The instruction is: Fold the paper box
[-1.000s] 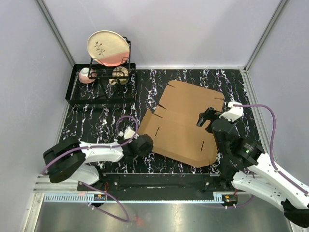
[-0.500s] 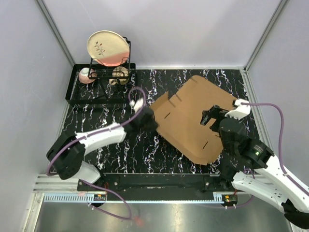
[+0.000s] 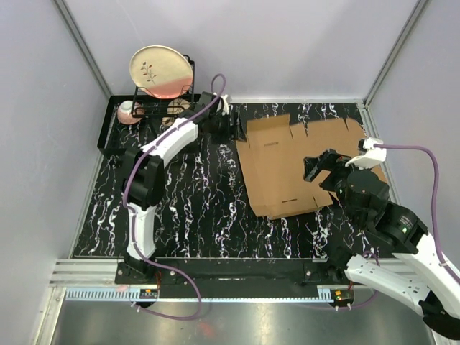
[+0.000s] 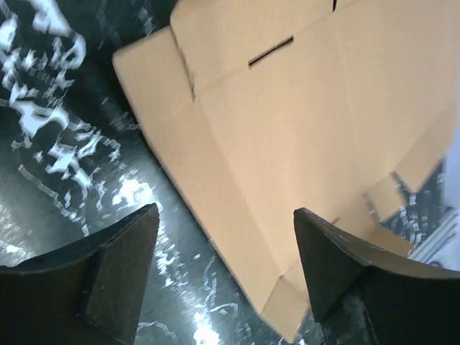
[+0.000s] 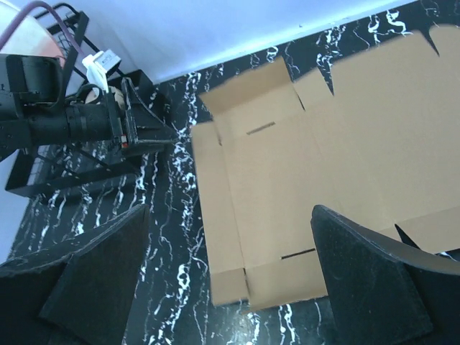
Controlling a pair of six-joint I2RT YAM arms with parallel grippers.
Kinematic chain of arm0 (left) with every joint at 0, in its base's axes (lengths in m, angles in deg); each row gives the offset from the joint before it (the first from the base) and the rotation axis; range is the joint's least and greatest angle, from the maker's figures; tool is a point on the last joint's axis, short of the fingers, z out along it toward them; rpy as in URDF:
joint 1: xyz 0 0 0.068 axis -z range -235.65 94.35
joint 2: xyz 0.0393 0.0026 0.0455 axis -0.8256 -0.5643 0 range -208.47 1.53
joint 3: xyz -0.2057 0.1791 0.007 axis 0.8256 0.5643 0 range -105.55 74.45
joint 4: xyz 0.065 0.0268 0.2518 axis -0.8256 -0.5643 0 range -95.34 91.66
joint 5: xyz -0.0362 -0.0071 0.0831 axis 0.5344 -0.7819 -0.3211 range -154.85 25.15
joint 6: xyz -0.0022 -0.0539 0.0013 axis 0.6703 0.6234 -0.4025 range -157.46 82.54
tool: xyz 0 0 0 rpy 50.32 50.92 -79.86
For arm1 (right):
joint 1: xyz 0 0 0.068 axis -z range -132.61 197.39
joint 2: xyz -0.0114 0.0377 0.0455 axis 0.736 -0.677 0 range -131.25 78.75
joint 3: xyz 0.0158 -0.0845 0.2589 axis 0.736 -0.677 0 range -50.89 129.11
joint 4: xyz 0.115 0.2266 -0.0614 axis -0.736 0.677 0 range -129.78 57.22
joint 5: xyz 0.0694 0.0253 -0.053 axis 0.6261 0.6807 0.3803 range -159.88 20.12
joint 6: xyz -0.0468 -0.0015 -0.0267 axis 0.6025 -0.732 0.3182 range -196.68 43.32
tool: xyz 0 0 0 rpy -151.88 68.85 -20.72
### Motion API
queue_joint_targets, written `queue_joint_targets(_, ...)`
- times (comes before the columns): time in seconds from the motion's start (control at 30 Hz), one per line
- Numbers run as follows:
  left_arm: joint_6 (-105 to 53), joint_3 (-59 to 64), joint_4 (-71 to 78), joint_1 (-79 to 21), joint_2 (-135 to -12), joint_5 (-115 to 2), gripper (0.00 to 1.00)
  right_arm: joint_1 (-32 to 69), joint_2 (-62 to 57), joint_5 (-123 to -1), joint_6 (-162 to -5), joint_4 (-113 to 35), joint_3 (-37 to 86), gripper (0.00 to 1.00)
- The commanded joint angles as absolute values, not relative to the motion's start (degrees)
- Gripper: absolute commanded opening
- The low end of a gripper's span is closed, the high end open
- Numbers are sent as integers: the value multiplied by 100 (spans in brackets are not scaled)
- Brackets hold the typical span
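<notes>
- Top external view: the paper box (image 3: 284, 172) lies flat as a plain brown cardboard sheet, right of centre on the table (image 3: 187, 208). The table top is glossy black with white marble-like veins.
- The sheet's outline is roughly rectangular. It has notched flaps along the upper edge, a narrow creased strip down the left side and short slits cut into the panels.
- The left gripper (image 3: 234, 128) reaches to the upper middle of the frame, just beside the sheet's upper left corner. Whether it touches the edge cannot be told.
- The right gripper (image 3: 316, 167) hangs above the sheet's right half.
- A black wire dish rack (image 3: 115, 140) sits in the upper left. It holds an upright round plate (image 3: 161, 72), cream with a pink lower part and a small sprig drawn on it.
- Left wrist view: the matte paper box (image 4: 302, 129) fills the upper right, somewhat blurred, with one dark slit near the top and a fold line beside a narrow strip. The left gripper (image 4: 226, 212) has two dark wedge-shaped fingers (image 4: 122, 273) standing apart with nothing between them.
- Right wrist view: the paper box (image 5: 323, 151) spreads across the right half. The right gripper (image 5: 230, 208) is above it, jaws spread wide and empty, its black grainy fingers (image 5: 374, 287) in the lower corners.
</notes>
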State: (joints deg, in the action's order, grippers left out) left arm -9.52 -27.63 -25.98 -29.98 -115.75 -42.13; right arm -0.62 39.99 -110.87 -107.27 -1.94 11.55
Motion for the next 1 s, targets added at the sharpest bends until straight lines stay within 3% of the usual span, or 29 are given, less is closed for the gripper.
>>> queue_joint_targets(0.0, -1225, -2847, -3175, -3077, -11564, -4568, 80, -60, 4069, -11118, -10569, 117, 1284, 100)
queue_joint_targets(0.13, -374, -2207, -2701, -3165, -11037, -5121, 82, -60, 4122, -11171, -10612, 100, 1160, 100)
queue_joint_targets(0.3, 1662, 218, -1286, -2720, -9535, -6044, 92, -51, 4096, -11285, -10692, -23, 871, 100)
queue_joint_targets(0.4, 2586, 1281, -1075, -2123, -9138, -6519, 99, -60, 4069, -11329, -10735, -94, 756, 100)
queue_joint_targets(0.5, 3063, 2284, 172, -1752, -9146, -6590, 99, -60, 4034, -11338, -10744, -155, 721, 100)
queue_joint_targets(0.57, 3144, 2453, 813, -1724, -9382, -6520, 99, -51, 4025, -11338, -10735, -146, 721, 100)
queue_joint_targets(0.8, 3267, 1689, 780, -1399, -10551, -6643, 99, -51, 4052, -11365, -10806, -173, 607, 100)
queue_joint_targets(0.97, 3268, 1267, 948, -1268, -11158, -6381, 86, -60, 4069, -11399, -10797, -112, 571, 100)
